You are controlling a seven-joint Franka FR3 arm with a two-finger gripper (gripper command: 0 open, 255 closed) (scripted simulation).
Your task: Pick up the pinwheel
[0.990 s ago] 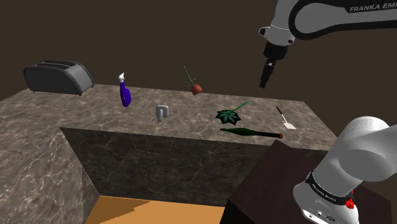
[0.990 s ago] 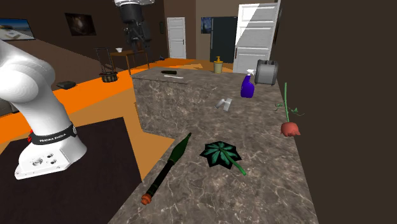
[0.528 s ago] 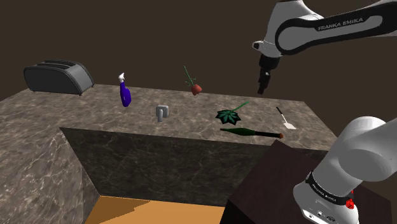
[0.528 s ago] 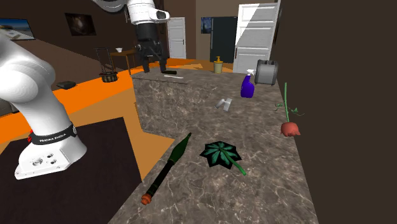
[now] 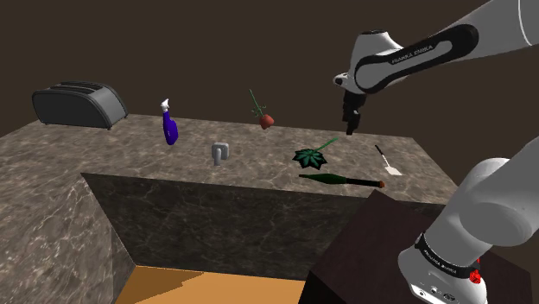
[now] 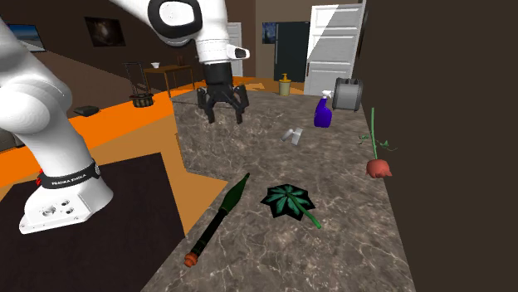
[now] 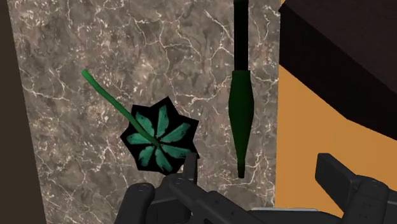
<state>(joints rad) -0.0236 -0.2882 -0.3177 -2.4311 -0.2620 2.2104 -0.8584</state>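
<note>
pinwheel [image 7: 157, 138] below gripper [image 6: 223, 116], outside jaws (spread)

Bare counter [image 7: 184, 57] all around the pinwheel [image 7: 158, 141]; green rocket-shaped thing near, toward the counter's edge.

Black hand [image 6: 222, 115] spread above counter [image 6: 332, 174], green pinwheel [image 6: 287, 201] flat

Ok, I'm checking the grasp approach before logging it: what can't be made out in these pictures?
Green rocket-shaped thing: wrist view, far end cut off by the picture's edge.
Pinwheel: wrist view, rim nearest the gripper partly covered by a finger.
Small grey object: shoulder view, too small to identify.
</note>
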